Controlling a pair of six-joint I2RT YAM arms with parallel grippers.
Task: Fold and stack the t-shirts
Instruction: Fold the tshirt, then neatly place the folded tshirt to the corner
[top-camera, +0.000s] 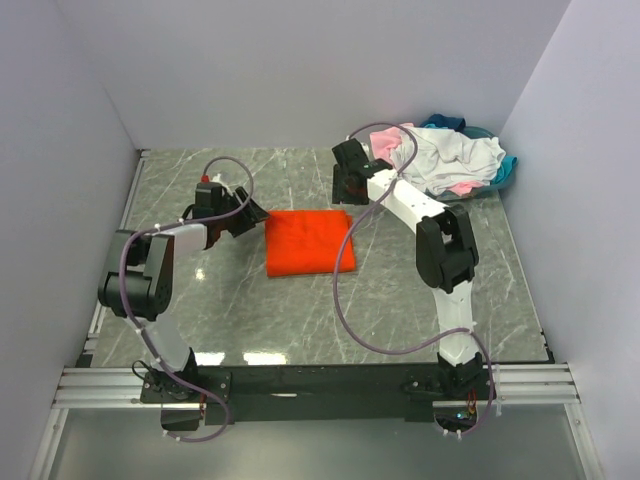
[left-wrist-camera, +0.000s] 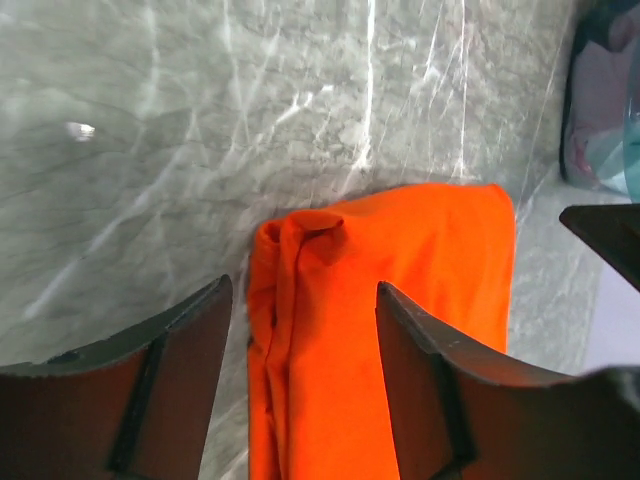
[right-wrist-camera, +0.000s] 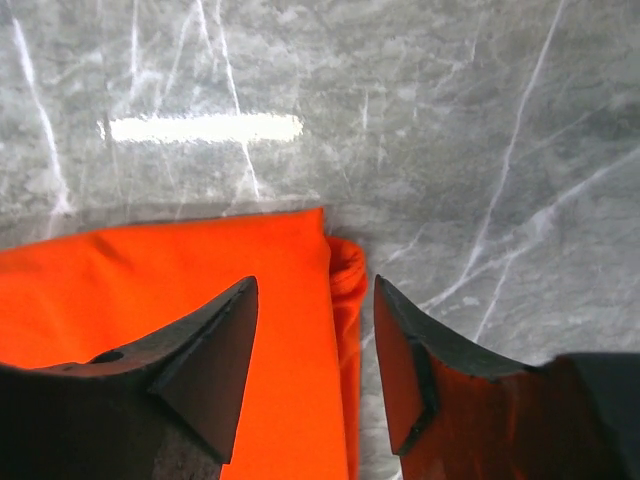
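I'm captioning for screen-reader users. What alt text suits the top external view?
A folded orange t-shirt lies on the grey marble table, with the open left gripper at its left edge and the open right gripper at its far right corner. A heap of white, pink and teal shirts sits in the table's far right corner.

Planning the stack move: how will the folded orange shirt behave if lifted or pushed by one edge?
Likely floppy: the orange shirt is soft layered cloth, its fold edge rumpled in the left wrist view, so a one-edge lift would probably unfold it. Pushed, it may bunch before sliding on the glossy table. It lies thin, so probably light.
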